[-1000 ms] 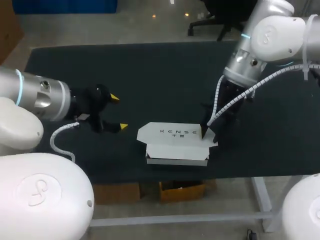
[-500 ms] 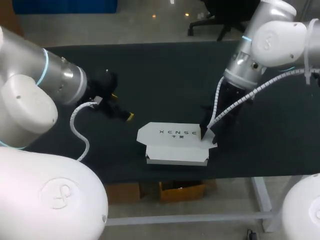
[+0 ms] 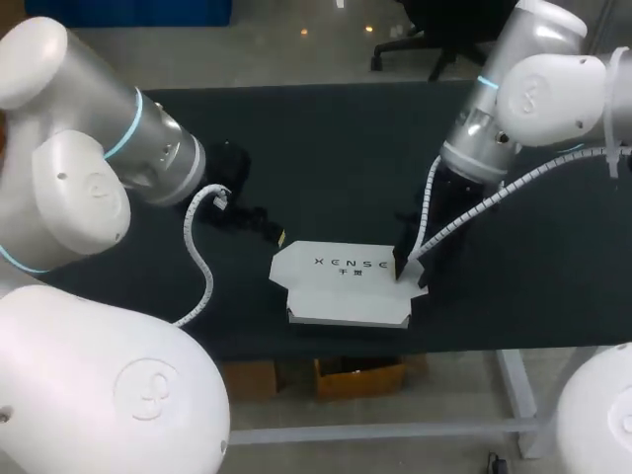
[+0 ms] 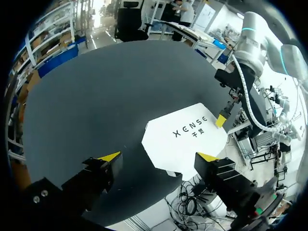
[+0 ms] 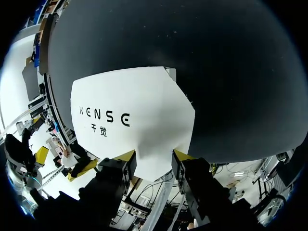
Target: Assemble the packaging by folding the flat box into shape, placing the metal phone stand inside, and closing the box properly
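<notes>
Left claw [image 4: 159, 156], spread wide, has moved in beside the box [image 3: 346, 288]'s left corner. Right claw [image 5: 155, 156], narrowly parted, is unmoved at its right corner. Box lies near the worktop [image 3: 326, 148]'s front edge, well apart from the far edge.

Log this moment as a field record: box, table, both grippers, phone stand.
box: white box, printed face up, formed but low
table: black table; box lies near its front edge
left arm: left gripper open, empty, close to the box's left end
right arm: right gripper at the box's right end; grip unclear
phone stand: not visible in any view
</notes>
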Robot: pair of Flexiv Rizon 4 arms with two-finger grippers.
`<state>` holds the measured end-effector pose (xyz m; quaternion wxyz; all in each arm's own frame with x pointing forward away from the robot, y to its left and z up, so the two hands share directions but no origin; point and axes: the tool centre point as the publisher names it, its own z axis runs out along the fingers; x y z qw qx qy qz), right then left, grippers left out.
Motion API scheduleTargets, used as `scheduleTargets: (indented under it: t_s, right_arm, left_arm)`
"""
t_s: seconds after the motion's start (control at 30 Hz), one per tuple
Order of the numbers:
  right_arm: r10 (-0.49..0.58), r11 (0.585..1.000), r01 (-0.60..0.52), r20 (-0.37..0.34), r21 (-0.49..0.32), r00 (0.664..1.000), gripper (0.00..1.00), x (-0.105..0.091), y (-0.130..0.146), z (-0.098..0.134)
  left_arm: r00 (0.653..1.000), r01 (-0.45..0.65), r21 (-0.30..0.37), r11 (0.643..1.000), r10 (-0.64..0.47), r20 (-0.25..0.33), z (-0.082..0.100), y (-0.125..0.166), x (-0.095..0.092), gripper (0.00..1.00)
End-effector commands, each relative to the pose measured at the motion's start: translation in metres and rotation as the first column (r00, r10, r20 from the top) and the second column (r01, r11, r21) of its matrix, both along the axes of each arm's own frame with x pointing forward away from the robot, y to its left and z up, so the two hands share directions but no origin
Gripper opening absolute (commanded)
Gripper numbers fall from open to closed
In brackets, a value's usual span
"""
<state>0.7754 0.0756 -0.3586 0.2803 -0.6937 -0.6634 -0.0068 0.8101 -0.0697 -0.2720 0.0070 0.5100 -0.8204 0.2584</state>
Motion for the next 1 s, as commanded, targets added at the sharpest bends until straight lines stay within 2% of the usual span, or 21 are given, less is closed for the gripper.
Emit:
scheduleTargets:
  t_s: [0.03, 0.6, 0.77, 1.0]
  right_arm:
    - [-0.005, 1.000, 0.005, 0.008, 0.001, 1.000, 0.45, -0.004, 0.000, -0.001]
    - [0.006, 1.000, -0.006, 0.039, -0.002, 0.999, 0.46, -0.002, -0.001, 0.001]
    - [0.005, 1.000, -0.005, 0.038, -0.001, 0.999, 0.46, -0.003, -0.001, -0.001]
    - [0.006, 1.000, -0.005, 0.040, -0.003, 0.999, 0.46, -0.004, -0.001, -0.002]
  left_arm:
    - [0.983, -0.060, 0.108, 0.992, 0.078, -0.166, -0.002, -0.010, 0.004, 1.00]
    - [0.983, -0.060, 0.108, 0.992, 0.078, -0.166, -0.002, -0.010, 0.004, 1.00]
    - [0.970, -0.165, 0.100, 0.981, 0.180, -0.164, -0.011, -0.023, -0.003, 1.00]
    - [0.950, -0.236, 0.102, 0.966, 0.251, -0.184, -0.023, -0.041, -0.014, 1.00]
